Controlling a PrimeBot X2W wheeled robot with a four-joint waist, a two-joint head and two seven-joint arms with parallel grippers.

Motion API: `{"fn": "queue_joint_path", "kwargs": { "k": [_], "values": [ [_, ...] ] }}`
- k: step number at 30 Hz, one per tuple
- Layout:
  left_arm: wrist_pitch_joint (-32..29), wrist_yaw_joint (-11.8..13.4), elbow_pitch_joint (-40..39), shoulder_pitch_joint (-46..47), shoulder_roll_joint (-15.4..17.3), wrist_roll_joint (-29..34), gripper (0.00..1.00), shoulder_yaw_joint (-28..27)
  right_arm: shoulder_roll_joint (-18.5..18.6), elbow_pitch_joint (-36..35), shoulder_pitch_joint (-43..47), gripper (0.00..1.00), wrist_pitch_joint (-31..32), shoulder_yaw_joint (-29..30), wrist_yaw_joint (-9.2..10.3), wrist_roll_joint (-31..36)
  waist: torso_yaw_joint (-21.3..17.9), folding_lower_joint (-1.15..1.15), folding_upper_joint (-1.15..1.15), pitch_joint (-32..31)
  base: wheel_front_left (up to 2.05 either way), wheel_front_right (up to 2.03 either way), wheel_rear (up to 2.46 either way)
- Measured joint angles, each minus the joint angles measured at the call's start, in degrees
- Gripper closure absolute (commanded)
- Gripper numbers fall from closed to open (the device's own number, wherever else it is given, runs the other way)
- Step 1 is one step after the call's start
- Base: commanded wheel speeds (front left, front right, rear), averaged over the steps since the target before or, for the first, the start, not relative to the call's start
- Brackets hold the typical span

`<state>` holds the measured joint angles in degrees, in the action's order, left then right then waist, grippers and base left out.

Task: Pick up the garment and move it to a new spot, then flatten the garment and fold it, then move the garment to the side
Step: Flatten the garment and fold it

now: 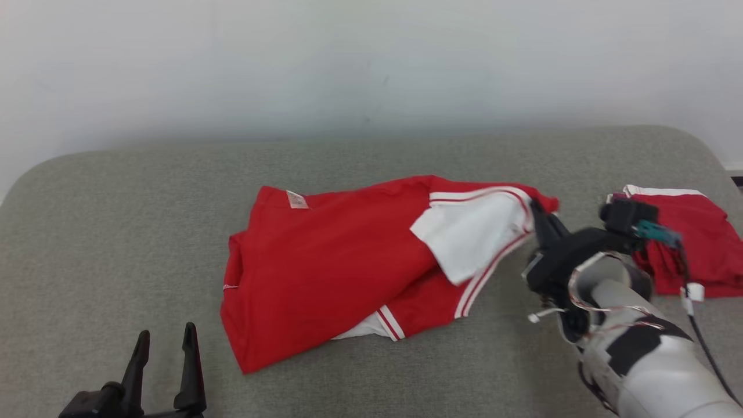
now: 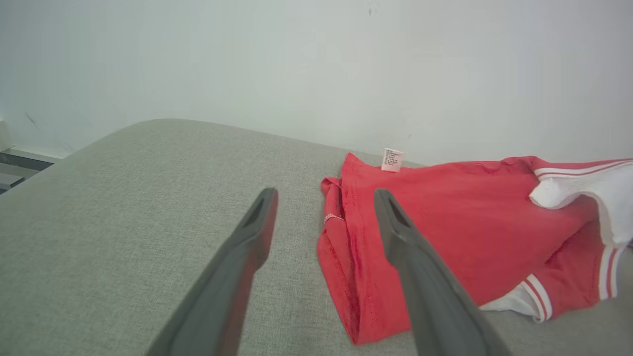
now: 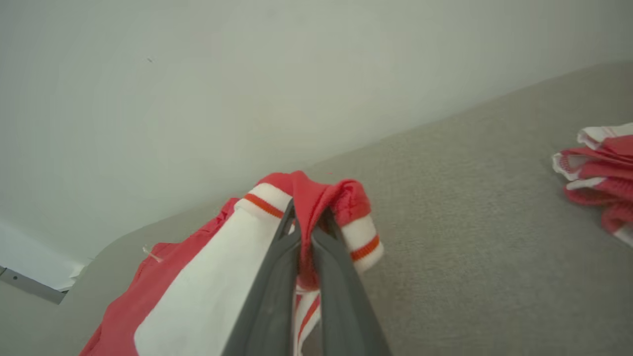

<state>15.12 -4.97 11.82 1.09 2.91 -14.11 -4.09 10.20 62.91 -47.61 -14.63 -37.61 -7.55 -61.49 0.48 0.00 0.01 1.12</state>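
A red garment (image 1: 325,273) with white panels and red-and-white striped trim lies crumpled in the middle of the grey cushioned surface (image 1: 116,232). My right gripper (image 1: 541,212) is shut on its right-hand striped edge, and the pinched red fabric (image 3: 309,207) bunches over the fingertips and lifts off the surface. My left gripper (image 1: 165,339) stands open at the lower left, a short way from the garment's left edge (image 2: 346,247), with nothing between its fingers.
A second red and white garment (image 1: 691,244) lies bunched at the far right of the surface, behind my right wrist, also seen as a pile (image 3: 601,173) in the right wrist view. A pale wall (image 1: 371,64) rises behind the surface's far edge.
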Motion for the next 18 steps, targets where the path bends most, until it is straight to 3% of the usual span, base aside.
{"fn": "queue_joint_path", "kwargs": {
  "k": [6, 7, 8, 13, 18],
  "values": [
    [-0.01, -0.08, 0.03, 0.76, -0.02, 0.01, 0.0, -0.04, 3.91, 3.97, 3.63, 1.0, -0.27, 3.15, 0.0, -0.49, -1.95, 0.0, 0.0, 0.43, 0.0, 0.0, 0.0],
    [-0.01, -0.08, 0.11, 0.77, -0.01, 0.01, 0.0, -0.09, 4.11, 5.04, 3.99, 0.62, -0.27, 3.44, 0.0, -0.42, -2.19, 0.0, 0.0, 0.48, 0.0, 0.0, 0.0],
    [-0.01, -0.09, 0.18, 0.78, -0.01, 0.02, 0.0, -0.05, 4.26, 6.47, 4.24, 0.0, -0.24, 3.56, -0.01, -0.3, -2.39, 0.0, 0.0, 0.53, 0.0, 0.0, 0.0],
    [-0.01, -0.16, 0.49, 1.2, -0.02, 0.09, 0.0, 0.42, 4.72, 9.6, 5.01, 0.0, 1.18, 1.14, 0.0, 3.27, -2.55, 0.0, 0.0, 0.59, 0.0, 0.0, 0.0],
    [-0.01, -0.35, 0.66, 1.19, -0.02, 0.16, 0.0, 0.47, 7.8, 10.82, 4.69, 0.0, 0.1, -1.45, 0.0, 9.88, -2.24, 0.0, 0.0, 0.32, 0.0, 0.0, 0.0]
  ]
}}
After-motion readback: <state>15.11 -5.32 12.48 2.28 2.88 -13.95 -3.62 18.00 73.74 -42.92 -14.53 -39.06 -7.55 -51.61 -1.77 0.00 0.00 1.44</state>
